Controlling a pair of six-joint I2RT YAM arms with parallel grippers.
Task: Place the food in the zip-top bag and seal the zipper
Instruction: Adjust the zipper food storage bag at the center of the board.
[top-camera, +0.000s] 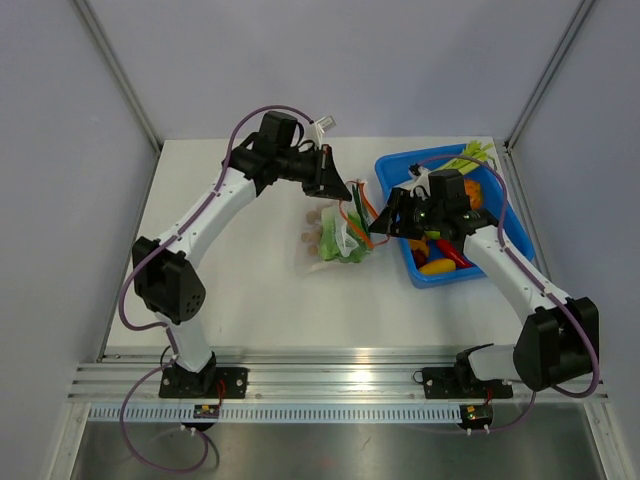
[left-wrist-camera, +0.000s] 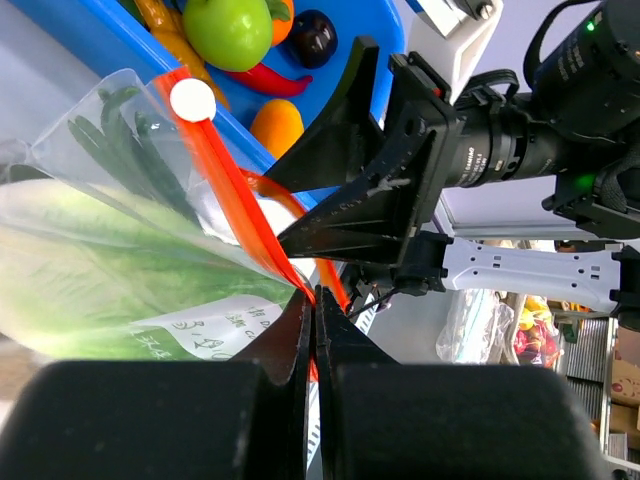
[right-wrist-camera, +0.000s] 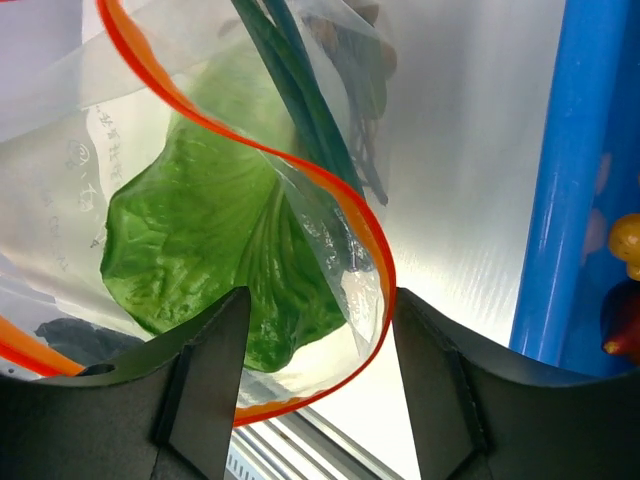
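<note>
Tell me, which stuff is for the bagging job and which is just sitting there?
For the job: bag, zipper, cabbage, green onions, left gripper pinching the zipper, right gripper open around the bag's edge.

Just sitting there: blue bin, table, metal rail.

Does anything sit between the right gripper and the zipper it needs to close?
Nothing visible does. The zipper loops between the open fingers of the right gripper, with only the film of the zip-top bag around it. The left gripper pinches the same strip nearby, clear of that gap.
</note>
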